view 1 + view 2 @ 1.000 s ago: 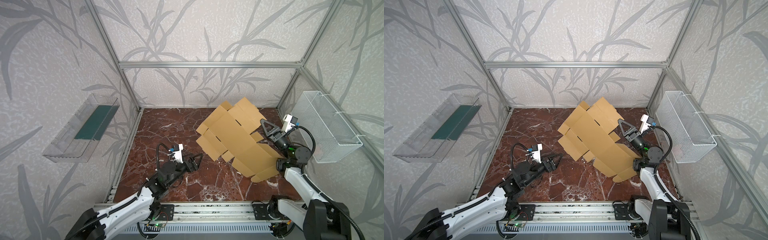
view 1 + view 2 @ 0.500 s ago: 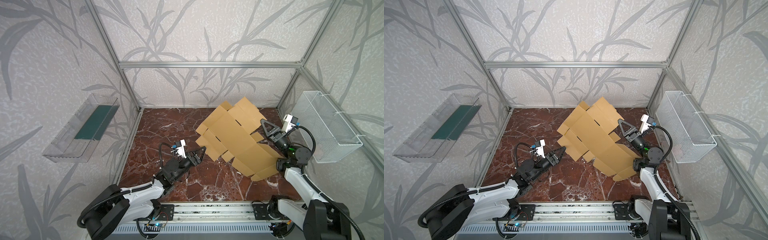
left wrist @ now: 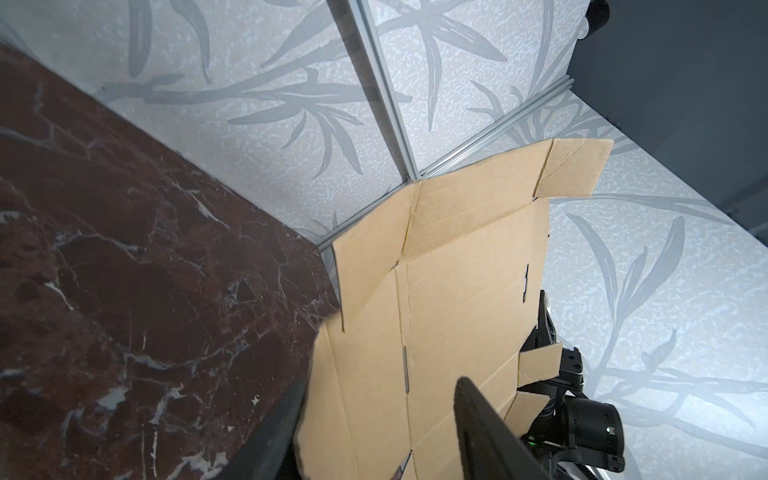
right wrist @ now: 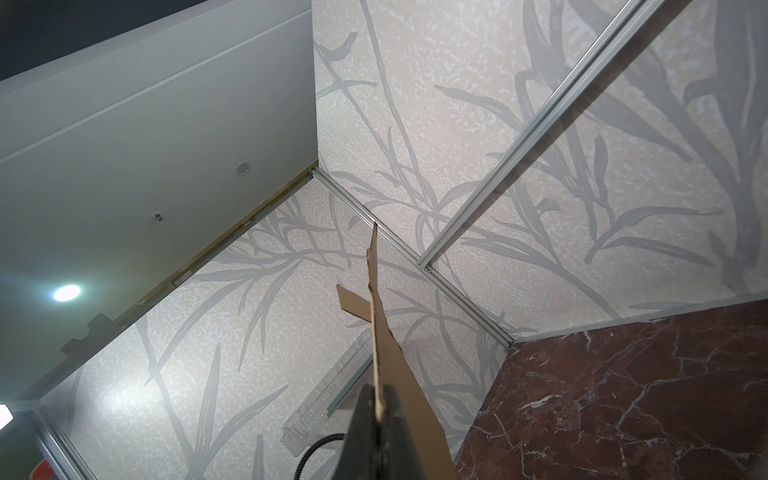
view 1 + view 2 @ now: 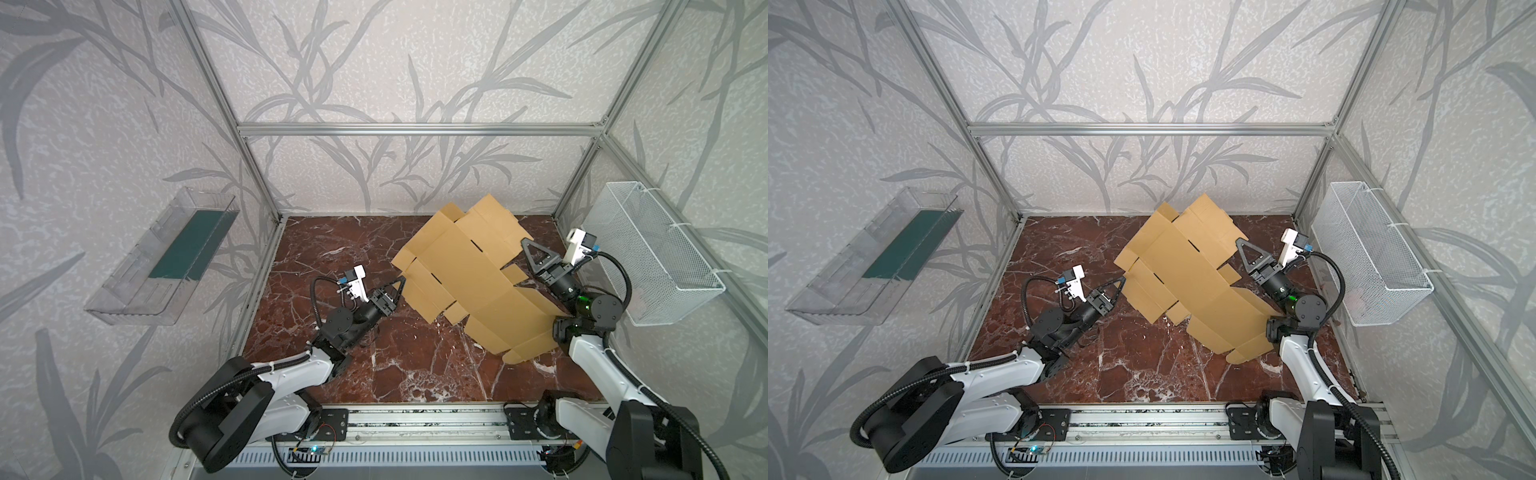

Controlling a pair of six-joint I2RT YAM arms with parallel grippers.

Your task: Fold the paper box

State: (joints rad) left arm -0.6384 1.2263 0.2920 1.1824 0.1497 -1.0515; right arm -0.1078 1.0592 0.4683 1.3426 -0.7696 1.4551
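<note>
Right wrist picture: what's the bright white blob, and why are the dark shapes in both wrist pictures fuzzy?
Right wrist view: the blob is a ceiling lamp flaring into the lens; the dark shape is the right hand, too close to focus, clamped on the paper box seen edge-on. Left wrist view: the left hand has equally soft fingers; the box beyond is sharp.

paper box (image 5: 469, 274): unfolded, tilted | right pincer (image 5: 525, 242): grips right edge | left pincer (image 5: 401, 280): at left edge

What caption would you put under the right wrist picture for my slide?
The right gripper pinches the unfolded cardboard box, seen edge-on, above a red marble floor.
</note>
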